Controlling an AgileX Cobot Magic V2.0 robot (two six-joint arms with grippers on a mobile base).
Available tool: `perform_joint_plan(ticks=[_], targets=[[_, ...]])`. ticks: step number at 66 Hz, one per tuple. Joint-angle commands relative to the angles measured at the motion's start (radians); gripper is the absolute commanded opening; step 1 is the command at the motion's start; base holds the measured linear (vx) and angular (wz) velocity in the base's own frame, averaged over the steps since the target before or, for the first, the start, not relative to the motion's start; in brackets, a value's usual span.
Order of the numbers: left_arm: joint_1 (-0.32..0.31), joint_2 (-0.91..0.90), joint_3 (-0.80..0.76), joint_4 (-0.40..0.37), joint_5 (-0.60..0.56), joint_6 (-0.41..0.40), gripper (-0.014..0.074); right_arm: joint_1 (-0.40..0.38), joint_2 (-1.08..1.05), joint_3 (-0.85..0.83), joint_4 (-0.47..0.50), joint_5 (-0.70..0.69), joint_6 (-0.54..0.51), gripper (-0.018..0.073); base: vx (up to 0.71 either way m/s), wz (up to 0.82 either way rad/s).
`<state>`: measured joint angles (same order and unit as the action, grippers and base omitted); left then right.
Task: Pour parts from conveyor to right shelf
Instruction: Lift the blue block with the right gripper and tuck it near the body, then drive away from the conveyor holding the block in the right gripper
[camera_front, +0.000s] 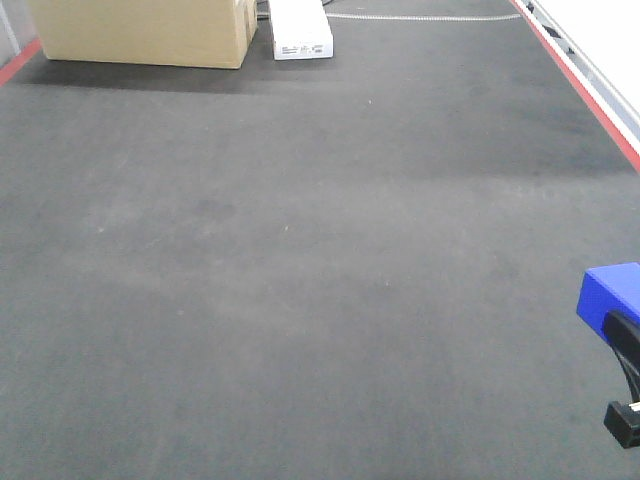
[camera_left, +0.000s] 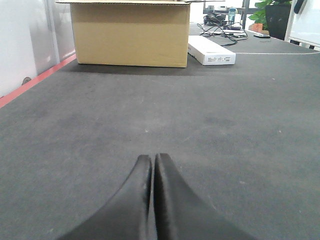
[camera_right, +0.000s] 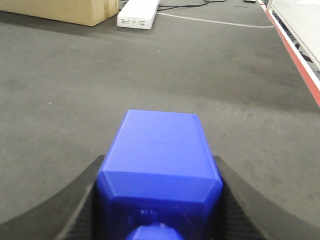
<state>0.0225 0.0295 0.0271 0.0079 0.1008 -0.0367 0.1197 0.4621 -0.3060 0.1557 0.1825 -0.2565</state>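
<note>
Conveyor (camera_front: 300, 250): dark grey belt surface. I read my right hand (camera_right: 160, 210) clamped on 1 blue part (camera_right: 161, 145) over the belt's right side. Left hand (camera_left: 152, 195) is clenched and empty.

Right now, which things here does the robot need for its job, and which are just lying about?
For the job: blue block, held in the right hand; grey belt.
Lying about: cardboard box; flat white box; cables; potted plant.
</note>
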Motion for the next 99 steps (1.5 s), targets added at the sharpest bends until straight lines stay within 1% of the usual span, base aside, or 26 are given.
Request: perform_joint_plan(ticks=[1, 23, 37, 78, 99], targets=[[0.002, 0.016, -0.020, -0.008, -0.079, -0.008, -0.0006, -0.003, 0.004, -0.029, -0.002, -0.080, -0.004, -0.0005, -0.15, 0.03], [0.002, 0.016, -0.020, -0.008, -0.079, -0.008, -0.0006, -0.003, 0.004, -0.029, -0.002, -0.083, -0.004, -0.0005, -0.24, -0.05], [0.002, 0.016, -0.020, -0.008, -0.079, -0.008, -0.0006, -0.003, 0.004, -0.029, -0.002, -0.083, -0.004, -0.0005, -0.33, -0.33], [0.002, 0.016, -0.020, -0.008, -0.079, -0.008, -0.0006, -0.003, 0.004, -0.029, -0.002, -0.081, -0.004, -0.0005, -0.39, -0.60], [0.002, 0.016, -0.020, -0.008, -0.079, -0.008, -0.0006, -0.003, 0.004, -0.029, -0.002, -0.080, -0.004, -0.0005, -0.36, -0.90]])
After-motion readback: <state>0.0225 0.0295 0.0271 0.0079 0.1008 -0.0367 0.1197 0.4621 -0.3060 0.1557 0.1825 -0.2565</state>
